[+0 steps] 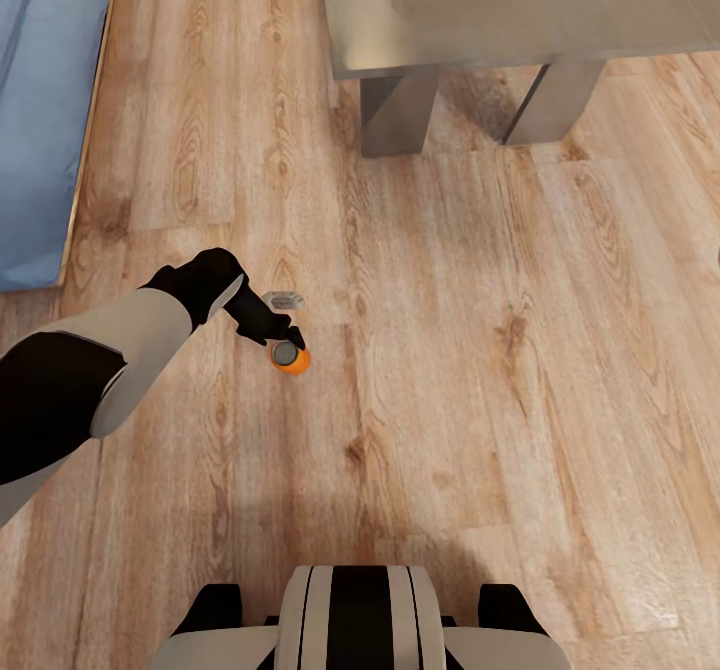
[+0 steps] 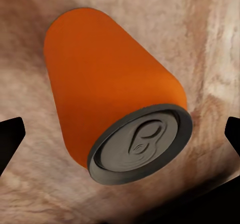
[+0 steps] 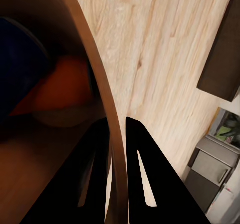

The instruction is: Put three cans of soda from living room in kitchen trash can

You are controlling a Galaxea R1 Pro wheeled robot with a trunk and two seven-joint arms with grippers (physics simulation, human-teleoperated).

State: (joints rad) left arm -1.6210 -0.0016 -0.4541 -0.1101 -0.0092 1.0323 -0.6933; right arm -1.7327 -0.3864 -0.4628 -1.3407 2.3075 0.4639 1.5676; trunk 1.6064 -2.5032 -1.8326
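We spread the left jaws around the upright orange grey-topped can (image 2: 112, 108) for pickup; right jaws pinched the brown-lined bucket's wall (image 3: 102, 83).

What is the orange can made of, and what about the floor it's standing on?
The orange can looks like painted metal: its side is smooth, even orange, and its grey top has a dull sheen with a pressed pull tab. The floor looks like light wood planks, or a wood-look covering; you can see grain lines, dark knots and seams between boards. A render cannot settle which.
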